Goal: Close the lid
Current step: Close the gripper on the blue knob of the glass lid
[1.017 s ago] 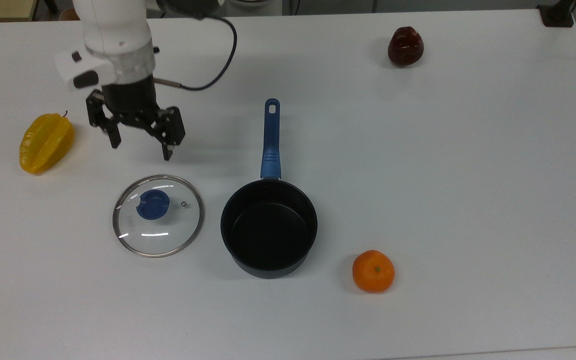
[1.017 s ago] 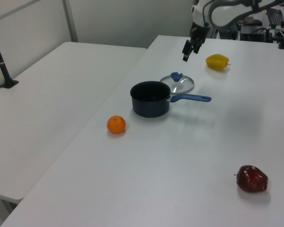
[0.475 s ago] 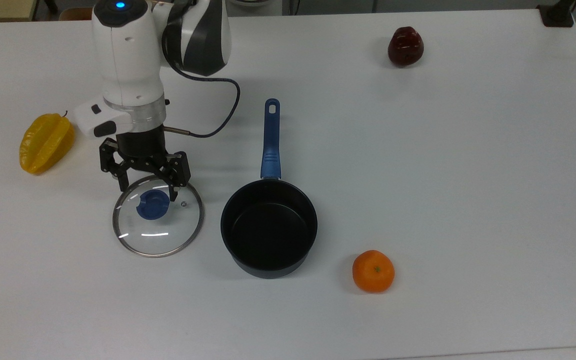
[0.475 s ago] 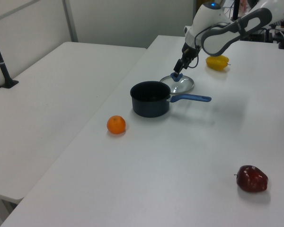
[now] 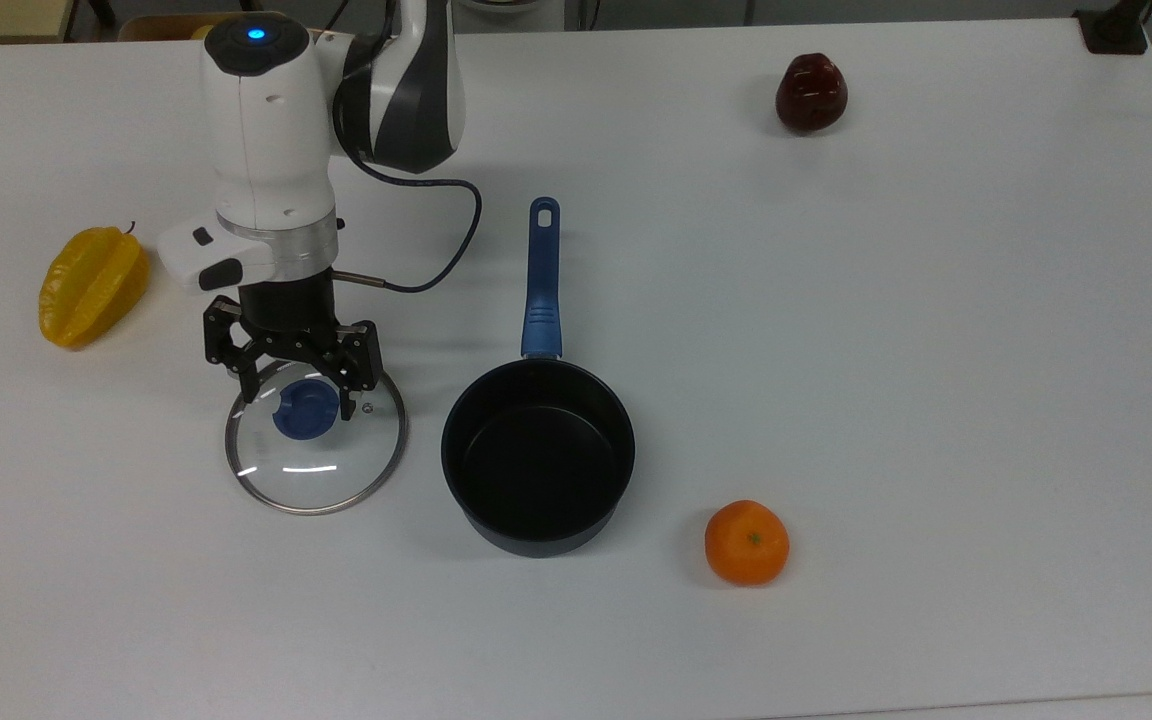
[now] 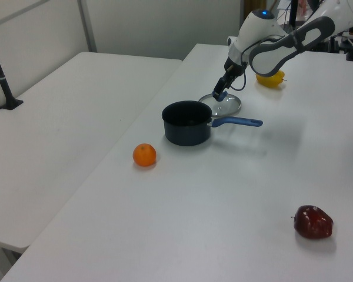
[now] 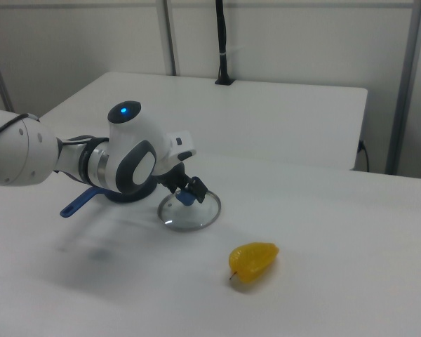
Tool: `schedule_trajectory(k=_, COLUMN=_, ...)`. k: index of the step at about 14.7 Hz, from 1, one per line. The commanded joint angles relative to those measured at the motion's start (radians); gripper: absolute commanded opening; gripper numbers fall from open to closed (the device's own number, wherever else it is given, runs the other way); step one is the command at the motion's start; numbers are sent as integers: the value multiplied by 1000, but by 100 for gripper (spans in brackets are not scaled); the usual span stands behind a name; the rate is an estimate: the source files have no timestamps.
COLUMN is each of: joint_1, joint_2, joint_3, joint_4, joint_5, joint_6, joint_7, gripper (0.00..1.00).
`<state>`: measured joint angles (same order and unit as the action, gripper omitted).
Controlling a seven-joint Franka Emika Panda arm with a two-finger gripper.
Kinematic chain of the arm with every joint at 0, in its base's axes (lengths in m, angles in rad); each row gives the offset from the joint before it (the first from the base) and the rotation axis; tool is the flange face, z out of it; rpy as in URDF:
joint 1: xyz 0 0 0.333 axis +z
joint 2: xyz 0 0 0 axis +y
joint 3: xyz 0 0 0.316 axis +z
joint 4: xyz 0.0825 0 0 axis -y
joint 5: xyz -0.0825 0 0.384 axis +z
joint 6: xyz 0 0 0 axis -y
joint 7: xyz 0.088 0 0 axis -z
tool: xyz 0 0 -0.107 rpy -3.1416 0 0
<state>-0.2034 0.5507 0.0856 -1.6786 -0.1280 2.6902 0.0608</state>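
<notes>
Near the counter's (image 5: 936, 350) left edge in the top view: a yellow starfruit (image 5: 93, 285), lying loose, no part of the job. Next along, the gripper (image 5: 298, 385) pointing down at a slant over the lid (image 5: 316, 432), fingers spread wide to either side of the blue knob (image 5: 305, 409), holding nothing yet; aligned so, presumably, to close on the knob, the one raised grip on a flat glass disc. Lid lying flat on the counter, knob up, just beside the black saucepan (image 5: 538, 457) and apart from its rim; not yet on the pan. Saucepan open and seemingly empty, blue handle (image 5: 541, 280) pointing toward the counter's far edge, away from the lid's path. Past the pan, toward the near edge, a mandarin (image 5: 747, 542); by the far right corner, a dark red fruit (image 5: 811, 93), exact kind hard to tell.

Hard to judge from above: height of the fingertips against the knob, whether level with it or above. In the left view, gripper (image 6: 221, 92) low over the lid (image 6: 221, 104), part of the lid's rim cut off behind the saucepan (image 6: 187, 122). In the right view, arm body in front of the saucepan, leaving the handle (image 7: 78, 203) and part of the pan's body poking out; gripper (image 7: 185, 191) at the lid (image 7: 189, 211), knob mostly masked.
</notes>
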Motion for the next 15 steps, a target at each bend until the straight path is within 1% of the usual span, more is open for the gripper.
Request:
schedule_trajectory(k=1, joint_1=13, joint_2=9, joint_3=-7, joint_4=5, joint_5=-12, joint_6=26, joint_7=-12, gripper=90)
schedule_trajectory(k=2, joint_1=15, joint_2=9, joint_3=-7, joint_4=5, joint_5=-12, joint_6=28, joint_7=-13, gripper=86)
schedule_trajectory(k=7, joint_1=18, joint_2=6, joint_3=-7, joint_4=3, joint_5=-22, joint_6=25, joint_7=-13, gripper=48)
schedule_trajectory(k=8, joint_1=18, joint_2=3, joint_3=-7, joint_4=3, joint_5=-22, joint_6=23, joint_7=-13, gripper=45)
schedule_trajectory(k=11, joint_1=15, joint_2=-38, joint_3=-7, joint_4=3, joint_5=-18, joint_6=-1, joint_7=-6, gripper=41)
schedule_trajectory(k=12, joint_1=16, joint_2=-69, joint_3=-7, joint_4=8, joint_5=-16, joint_6=-76, joint_7=-6, gripper=41)
schedule_trajectory(k=15, joint_1=22, joint_2=-100, joint_3=-6, joint_4=98, joint_5=-19, joint_6=-251, joint_7=20, gripper=41)
